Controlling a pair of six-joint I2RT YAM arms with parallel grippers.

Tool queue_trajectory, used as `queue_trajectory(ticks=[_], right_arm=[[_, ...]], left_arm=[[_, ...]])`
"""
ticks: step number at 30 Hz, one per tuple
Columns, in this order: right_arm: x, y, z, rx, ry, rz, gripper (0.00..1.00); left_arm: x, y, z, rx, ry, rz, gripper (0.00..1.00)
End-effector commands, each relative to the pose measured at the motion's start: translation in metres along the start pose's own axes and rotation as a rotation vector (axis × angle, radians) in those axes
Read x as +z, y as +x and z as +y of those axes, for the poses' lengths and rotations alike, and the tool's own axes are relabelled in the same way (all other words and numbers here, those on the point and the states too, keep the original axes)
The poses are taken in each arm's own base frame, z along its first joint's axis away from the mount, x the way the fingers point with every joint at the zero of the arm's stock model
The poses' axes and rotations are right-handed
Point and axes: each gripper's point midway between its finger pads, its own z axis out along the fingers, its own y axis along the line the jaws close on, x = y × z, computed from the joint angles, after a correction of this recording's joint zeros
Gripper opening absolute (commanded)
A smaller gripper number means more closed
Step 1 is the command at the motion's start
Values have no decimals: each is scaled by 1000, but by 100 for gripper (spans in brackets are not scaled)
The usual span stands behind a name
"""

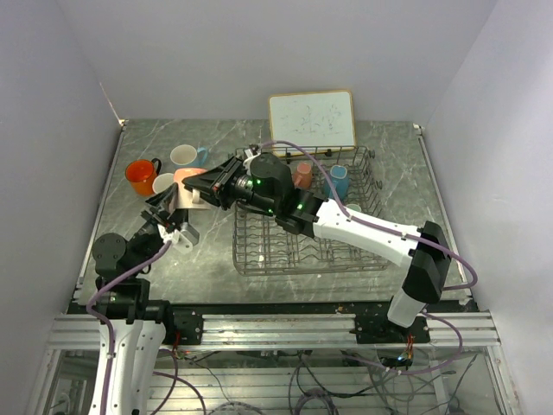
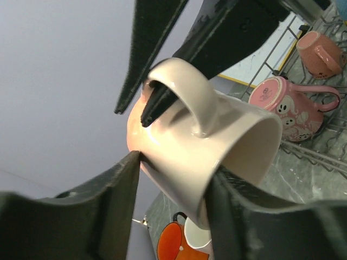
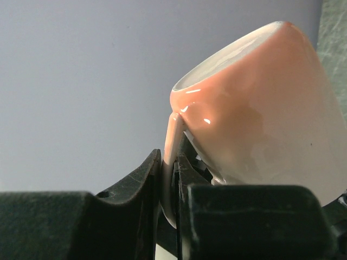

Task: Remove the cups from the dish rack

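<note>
Partway through: at least three cups, the orange-red cup (image 1: 141, 177) among them, stand on the table (image 1: 207, 259) at upper left of the top view, at least three remain in the rack (image 1: 259, 251), and the peach cup (image 2: 217, 146) hangs just left of it, handle pinched in the right pincer (image 3: 169, 179), the left pincer (image 2: 174, 168) closing on its body.

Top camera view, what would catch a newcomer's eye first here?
Both arms meet on one peach mug held in the air just left of the dish rack. The right gripper pinches its handle while the left gripper closes on its body. Behind them, an orange-red mug stands out at the far left of the table.
</note>
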Motion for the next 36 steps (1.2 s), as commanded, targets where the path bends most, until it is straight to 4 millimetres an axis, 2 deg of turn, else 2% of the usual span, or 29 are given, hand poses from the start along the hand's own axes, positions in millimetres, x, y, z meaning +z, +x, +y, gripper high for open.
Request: queue_trajectory(ticks=[1, 7, 10, 11, 15, 19, 22, 27, 33, 36], right_arm=[[-20, 20, 46, 19, -148, 83, 0], [-22, 25, 46, 10, -157, 112, 0], [-24, 25, 38, -6, -135, 122, 0], [-24, 24, 33, -11, -125, 124, 0], [-26, 12, 10, -28, -70, 125, 19], [-27, 1, -15, -32, -23, 141, 33], [-26, -3, -29, -30, 2, 166, 47], [-27, -16, -49, -48, 54, 174, 64], [-43, -37, -85, -75, 162, 130, 68], [-55, -45, -107, -107, 252, 104, 73]], left_arm=[[-3, -20, 8, 123, -12, -68, 40], [-2, -18, 12, 173, -24, -61, 21], [-2, -22, 19, 182, -49, -71, 8], [-2, -23, 19, 172, -48, -73, 7], [0, -25, 4, 100, 90, -49, 7], [1, -23, -12, -12, 255, 15, 7], [-4, -21, -19, -25, 336, 58, 7], [-20, 2, -46, -33, 465, 168, 7], [-27, 44, -60, -166, 516, 383, 7], [-24, 62, -62, -273, 513, 484, 7]])
